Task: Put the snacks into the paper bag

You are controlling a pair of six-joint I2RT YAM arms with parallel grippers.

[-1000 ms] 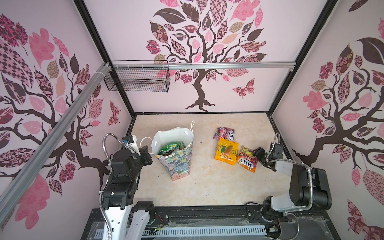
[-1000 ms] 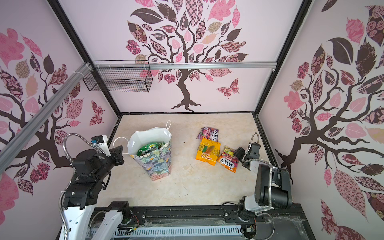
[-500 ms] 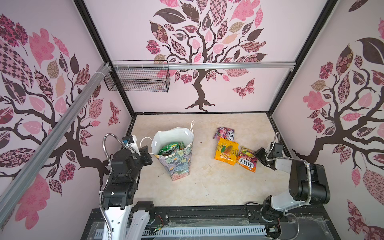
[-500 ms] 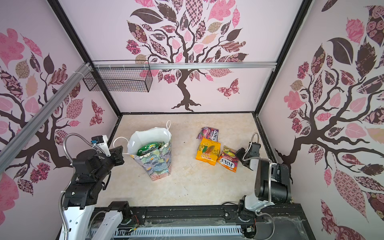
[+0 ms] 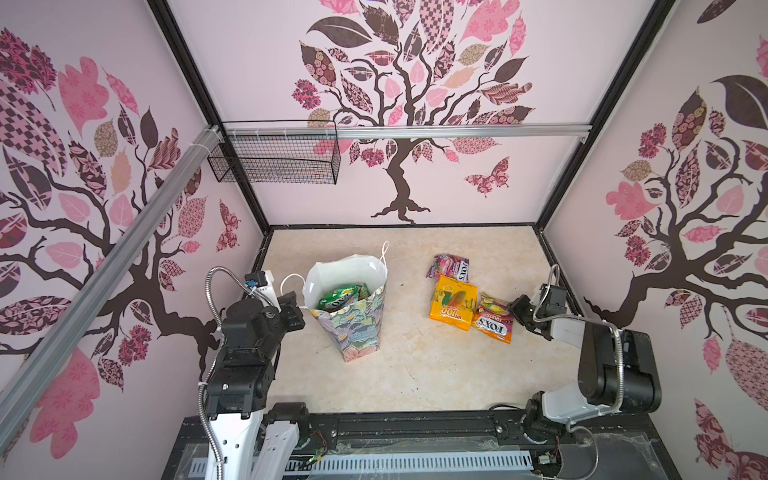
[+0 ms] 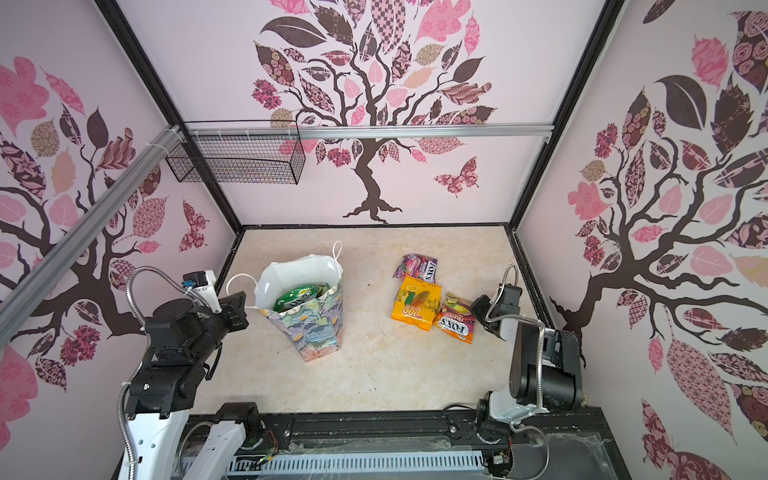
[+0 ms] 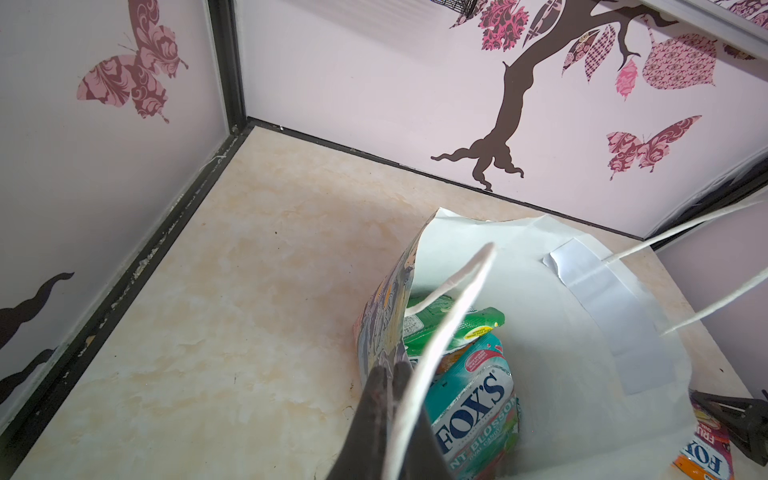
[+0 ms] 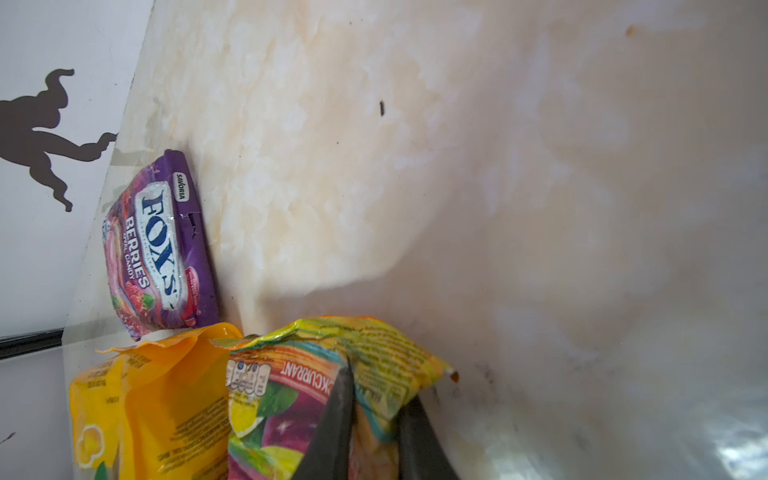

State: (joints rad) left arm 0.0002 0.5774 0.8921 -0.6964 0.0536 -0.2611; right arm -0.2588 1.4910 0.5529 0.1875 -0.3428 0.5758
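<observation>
Right hand (image 8: pixel 374 390) newly on pouch (image 8: pixel 282 409) (partly cropped)

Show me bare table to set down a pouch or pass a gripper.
Bare: the lane between paper bag and orange pouch; the wide band from them to the front rail; the strip along the back wall. Crowded: purple pouch, orange pouch and fruit pouch bunch at the right gripper; the left gripper fills the gap left of the bag.

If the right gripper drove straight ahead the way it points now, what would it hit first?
The FOX'S fruits pouch: the right gripper has its jaws pinched on that pouch's edge. Next in line is probably the orange pouch lying beside it.
</observation>
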